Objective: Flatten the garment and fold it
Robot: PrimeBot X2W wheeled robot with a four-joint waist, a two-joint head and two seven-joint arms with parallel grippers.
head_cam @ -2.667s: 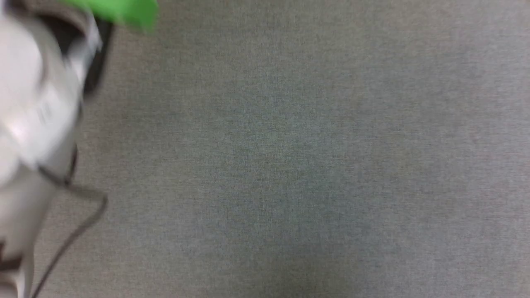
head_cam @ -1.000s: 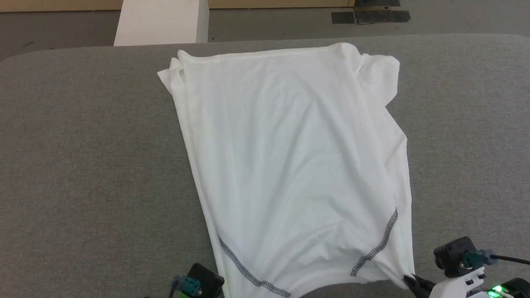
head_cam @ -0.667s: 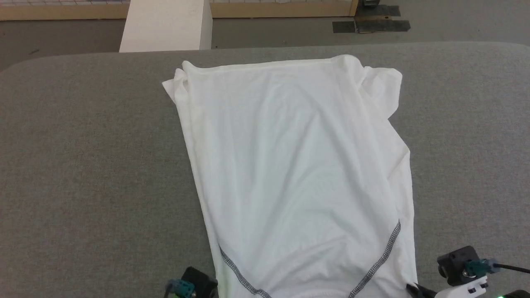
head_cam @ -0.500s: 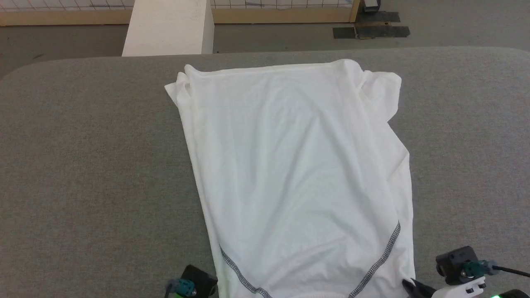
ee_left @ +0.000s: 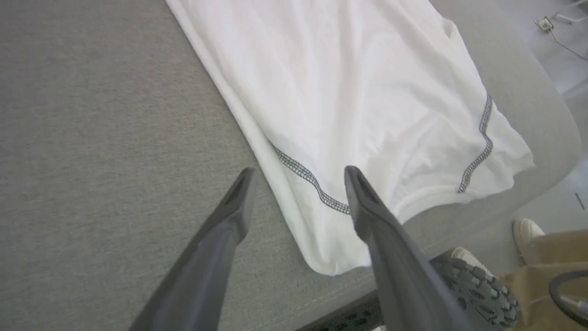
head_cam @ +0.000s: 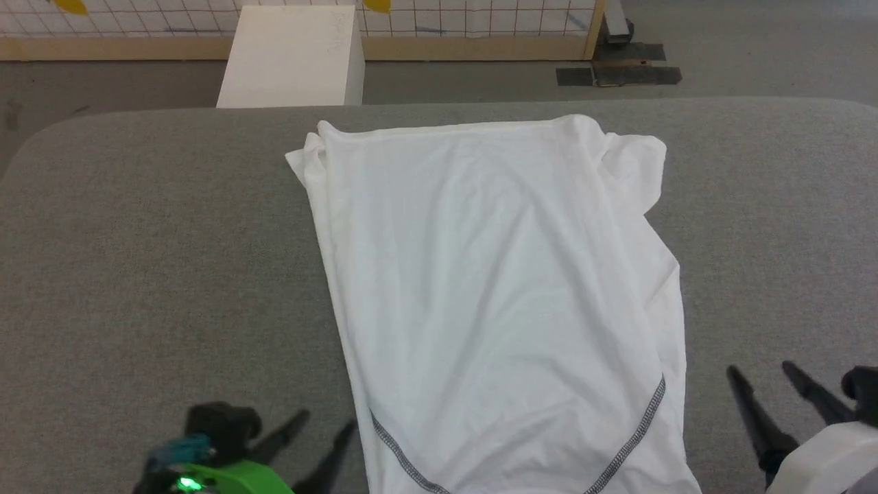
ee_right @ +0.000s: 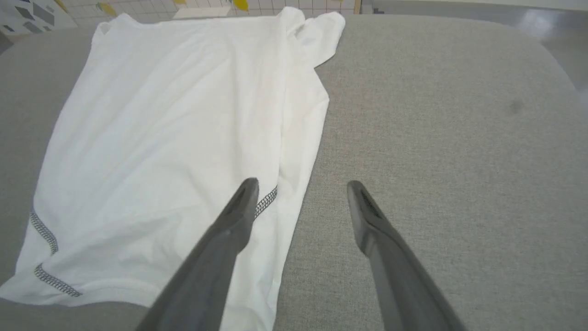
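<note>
The garment (head_cam: pixel 494 288) lies spread on the grey padded table (head_cam: pixel 137 240), between the two grippers and extending forward beyond both. The left gripper (head_cam: pixel 326 420) is released, fingers parted and empty; the garment's side edge lies just inboard of its fingertips. The right gripper (head_cam: pixel 761 368) is likewise released and empty, with the opposite edge near its inboard finger. Far ahead of the right gripper, a sleeve (head_cam: pixel 634 165) is bunched at the corner. Expect thin, light, limp fabric: it will probably drape, crease and slide on the table. Recommended hold: pinch the near corners by the zigzag seams (head_cam: pixel 634 432), where the fabric appears firmer.
</note>
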